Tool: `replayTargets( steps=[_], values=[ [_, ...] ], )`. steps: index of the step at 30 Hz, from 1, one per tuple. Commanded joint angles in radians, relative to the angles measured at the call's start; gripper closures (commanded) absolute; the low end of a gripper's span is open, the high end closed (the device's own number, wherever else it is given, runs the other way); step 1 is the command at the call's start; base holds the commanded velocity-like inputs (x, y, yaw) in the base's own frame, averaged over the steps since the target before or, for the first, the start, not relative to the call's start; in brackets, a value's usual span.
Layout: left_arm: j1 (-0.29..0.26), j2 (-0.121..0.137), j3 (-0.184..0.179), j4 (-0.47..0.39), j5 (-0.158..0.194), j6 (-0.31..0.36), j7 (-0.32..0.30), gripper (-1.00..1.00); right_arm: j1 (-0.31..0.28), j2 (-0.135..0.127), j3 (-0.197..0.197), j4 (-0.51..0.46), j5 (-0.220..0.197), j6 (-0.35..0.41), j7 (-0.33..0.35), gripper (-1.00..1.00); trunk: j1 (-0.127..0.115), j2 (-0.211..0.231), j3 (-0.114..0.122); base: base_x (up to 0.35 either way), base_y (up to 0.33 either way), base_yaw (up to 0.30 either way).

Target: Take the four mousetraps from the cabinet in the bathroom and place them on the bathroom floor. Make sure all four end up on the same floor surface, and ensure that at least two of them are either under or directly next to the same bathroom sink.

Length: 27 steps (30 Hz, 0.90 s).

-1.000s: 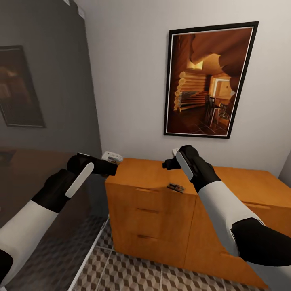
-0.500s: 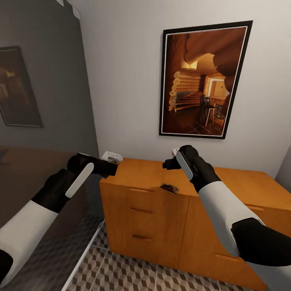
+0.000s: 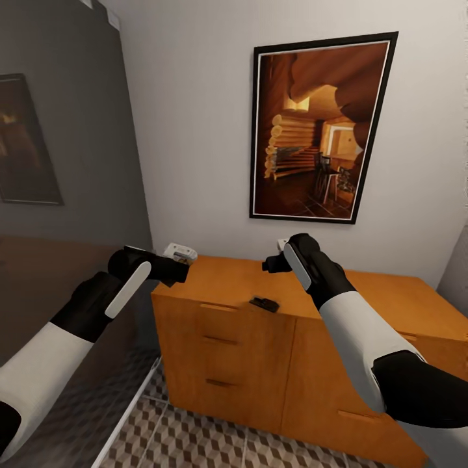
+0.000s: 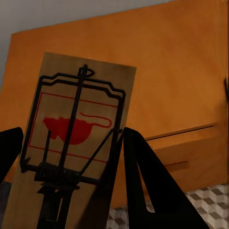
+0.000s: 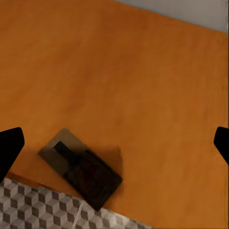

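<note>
Mousetrap (image 4: 71,143) seemingly in left hand (image 4: 67,157)

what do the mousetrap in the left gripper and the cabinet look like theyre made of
The mousetrap held in the left gripper looks like a pale, matte wooden board, faintly grained, printed with a red mouse, carrying dark wire that seems metal. The cabinet looks like orange-brown wood or veneer with a smooth satin finish; soft streaky grain shows on its top.

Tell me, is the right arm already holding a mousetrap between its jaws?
No. In the right wrist view the jaws stand wide apart with nothing between them, and the mousetrap lies below on the cabinet top near its front edge.
</note>
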Motion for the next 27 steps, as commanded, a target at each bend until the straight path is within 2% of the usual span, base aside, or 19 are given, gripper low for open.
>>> replayTargets(
  steps=[1, 9, 15, 27],
  values=[
    [-0.001, 0.001, -0.002, -0.001, -0.005, 0.003, -0.002, 1.00, -0.001, -0.001, 0.003, -0.001, -0.010, 0.003, -0.010, -1.00, 0.000, -0.001, -0.001, 0.085, -0.251, 0.000],
    [-0.001, 0.001, 0.000, -0.001, -0.005, 0.003, -0.002, 1.00, -0.001, -0.001, 0.003, 0.003, -0.012, 0.003, -0.009, -1.00, 0.000, -0.001, -0.001, 0.080, -0.209, 0.000],
    [-0.001, 0.001, -0.001, -0.001, -0.004, 0.003, -0.002, 1.00, -0.001, -0.001, 0.001, 0.036, -0.013, 0.003, -0.008, -1.00, 0.000, -0.001, -0.001, 0.015, -0.035, 0.000],
    [-0.001, 0.001, -0.002, -0.005, -0.003, 0.003, -0.002, 1.00, -0.001, -0.001, 0.001, 0.042, -0.013, 0.003, -0.008, -1.00, 0.000, -0.001, -0.001, 0.001, -0.003, 0.000]
  ],
)
